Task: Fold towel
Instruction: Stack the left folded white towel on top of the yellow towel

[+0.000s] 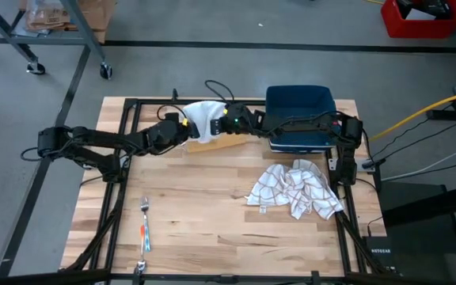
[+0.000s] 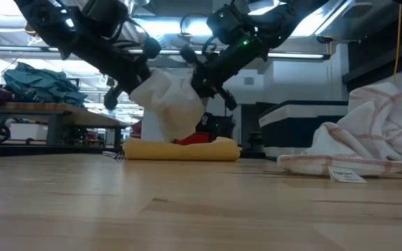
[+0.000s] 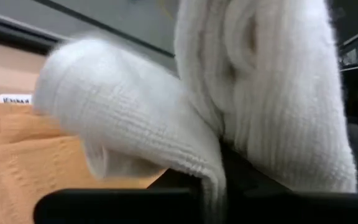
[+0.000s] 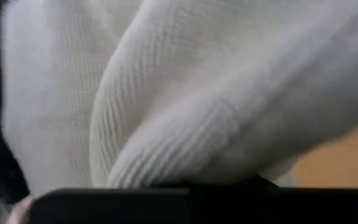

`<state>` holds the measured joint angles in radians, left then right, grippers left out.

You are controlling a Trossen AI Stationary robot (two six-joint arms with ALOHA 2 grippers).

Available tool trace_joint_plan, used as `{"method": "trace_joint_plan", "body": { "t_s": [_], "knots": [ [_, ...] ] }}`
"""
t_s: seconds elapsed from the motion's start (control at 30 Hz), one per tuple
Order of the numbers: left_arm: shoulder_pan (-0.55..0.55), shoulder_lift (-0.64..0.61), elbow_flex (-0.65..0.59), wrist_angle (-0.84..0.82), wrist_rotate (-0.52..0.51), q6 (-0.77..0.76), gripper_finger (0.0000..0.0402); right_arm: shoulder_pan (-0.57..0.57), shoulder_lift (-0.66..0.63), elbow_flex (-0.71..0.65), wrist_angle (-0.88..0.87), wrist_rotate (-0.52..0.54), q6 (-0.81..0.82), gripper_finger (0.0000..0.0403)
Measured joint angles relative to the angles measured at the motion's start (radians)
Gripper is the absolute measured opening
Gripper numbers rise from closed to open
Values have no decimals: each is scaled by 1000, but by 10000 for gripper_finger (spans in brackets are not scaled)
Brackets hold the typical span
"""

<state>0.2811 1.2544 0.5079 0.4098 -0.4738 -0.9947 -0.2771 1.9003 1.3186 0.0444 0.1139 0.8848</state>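
White towel (image 1: 205, 117) — held up off table (image 1: 204, 222) at far edge, above yellow cloth (image 2: 180, 149). L gripper (image 1: 182, 124) & R gripper (image 1: 223, 123) both clamped on it, one each side. Checked towel (image 1: 298, 190) crumpled near R side.

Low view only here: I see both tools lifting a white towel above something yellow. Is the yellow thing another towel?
Observer: Yes. The left wrist view shows woven orange-yellow cloth, the yellow towel, with a small label at its edge.
Operator: What else lies on the table?
Observer: In the high view, a fork lies near the front left corner.
Operator: And behind the checked towel?
Observer: A blue bin stands at the back right, beyond the checked towel.
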Motion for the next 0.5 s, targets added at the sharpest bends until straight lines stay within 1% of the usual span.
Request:
{"method": "trace_joint_plan", "body": {
  "t_s": [0.1,0.23,0.3,0.5],
  "knots": [
    [8,45,0,1,17,-20,12,2,1,0,-49,5,0,15],
    [9,122,0,0,24,-66,12,2,2,-2,-163,60,0,15],
    [9,152,0,0,23,-89,12,2,2,-2,-198,66,-1,15],
    [9,198,0,-13,22,-121,13,2,49,-25,-220,86,-1,16]
  ]
}}
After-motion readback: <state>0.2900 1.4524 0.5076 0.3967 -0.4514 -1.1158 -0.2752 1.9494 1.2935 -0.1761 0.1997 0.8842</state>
